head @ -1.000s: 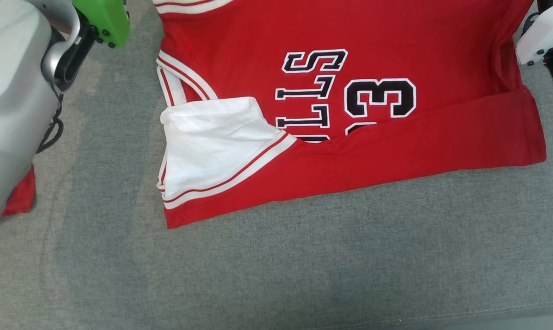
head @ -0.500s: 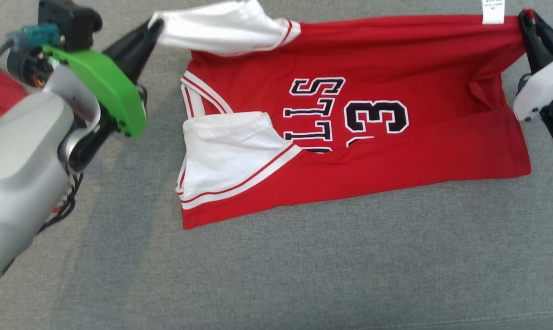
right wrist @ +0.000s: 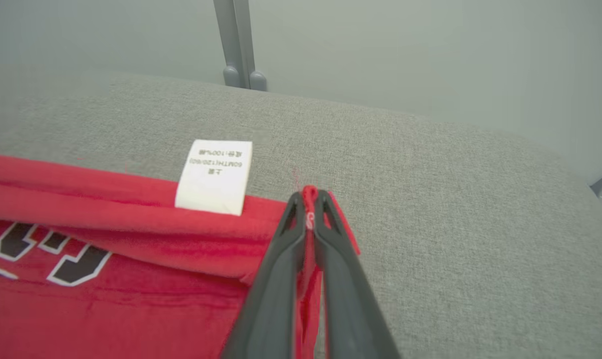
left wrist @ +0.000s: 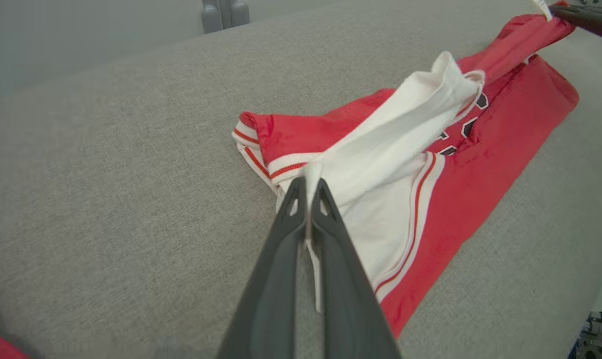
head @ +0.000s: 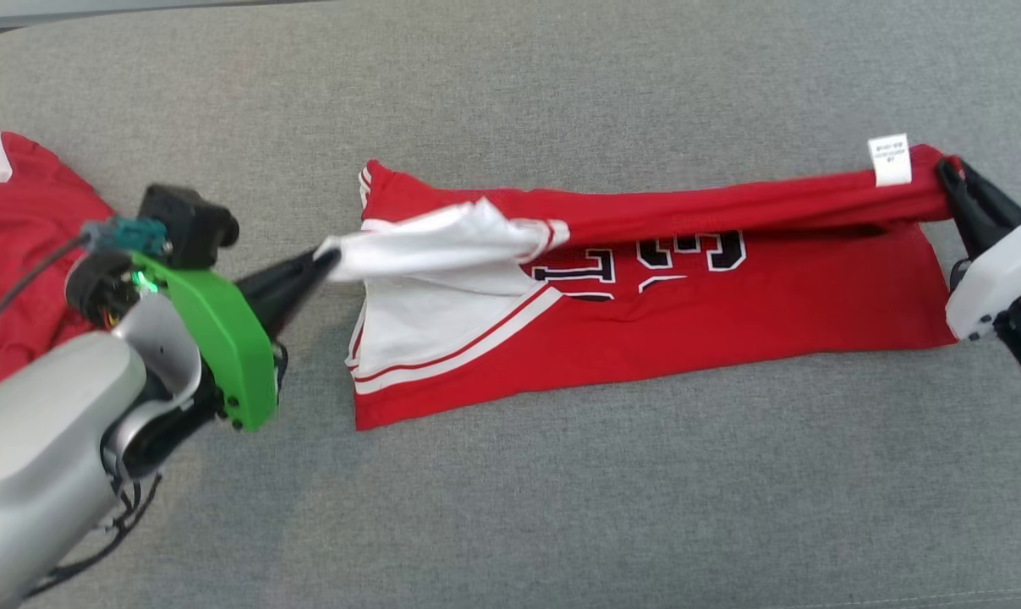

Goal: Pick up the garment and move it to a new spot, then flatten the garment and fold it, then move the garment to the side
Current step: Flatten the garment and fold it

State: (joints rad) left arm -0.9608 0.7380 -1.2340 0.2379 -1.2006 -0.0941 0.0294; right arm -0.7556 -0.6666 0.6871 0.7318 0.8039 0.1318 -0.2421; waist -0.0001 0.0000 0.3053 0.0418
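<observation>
The left pincer [head: 331, 252] grips the white edge of the red garment [head: 730, 288]. The right pincer [head: 948, 172] pinches its red corner, with the white label [head: 888, 159] just beside it.

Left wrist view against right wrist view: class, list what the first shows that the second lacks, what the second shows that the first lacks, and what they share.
Left wrist view: the left gripper shut on the white sleeve, and the red-striped trim. Right wrist view: readable print on the white label. Shared: the right gripper shut on the red hem, the red jersey with black lettering, the grey cushion, and a grey post behind it.
</observation>
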